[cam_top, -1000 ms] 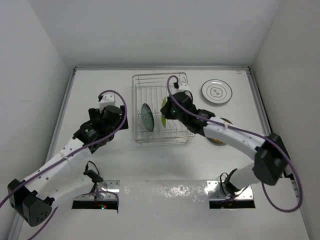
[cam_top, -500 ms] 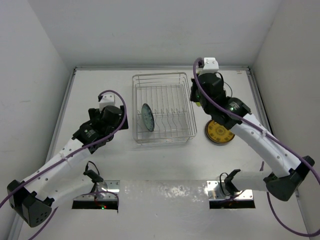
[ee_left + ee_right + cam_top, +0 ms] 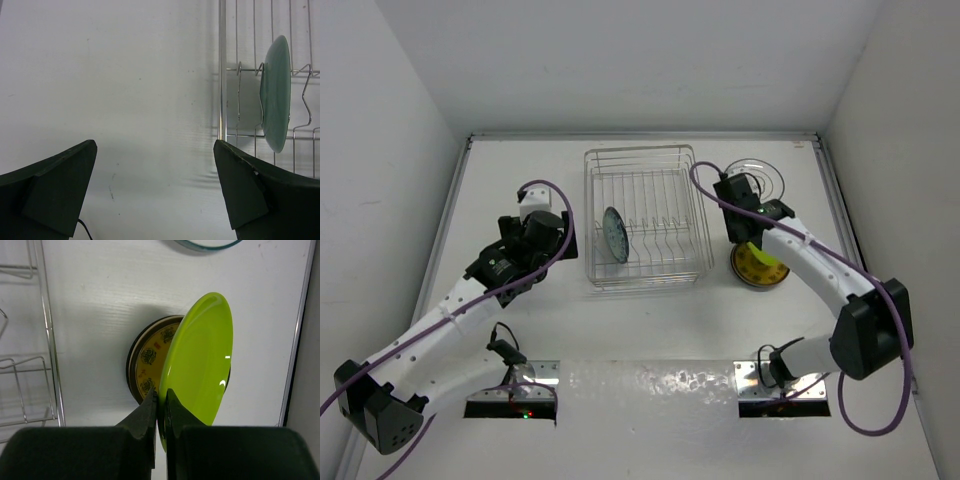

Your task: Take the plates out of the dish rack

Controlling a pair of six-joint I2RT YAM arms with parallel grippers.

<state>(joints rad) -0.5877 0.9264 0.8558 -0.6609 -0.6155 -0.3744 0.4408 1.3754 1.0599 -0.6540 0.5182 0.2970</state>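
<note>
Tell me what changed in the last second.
The right arm lifted the lime green plate out of the dish rack and swung it right. Its jaws now grip the plate by the rim over the yellow patterned plate on the table. Unchanged: the left arm waits left of the rack with jaws open, and the dark green plate stands between the tines.

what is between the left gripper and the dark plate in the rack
Only a side wire of the dish rack stands between the open left gripper and the upright dark plate; nothing visible covers it from above.
</note>
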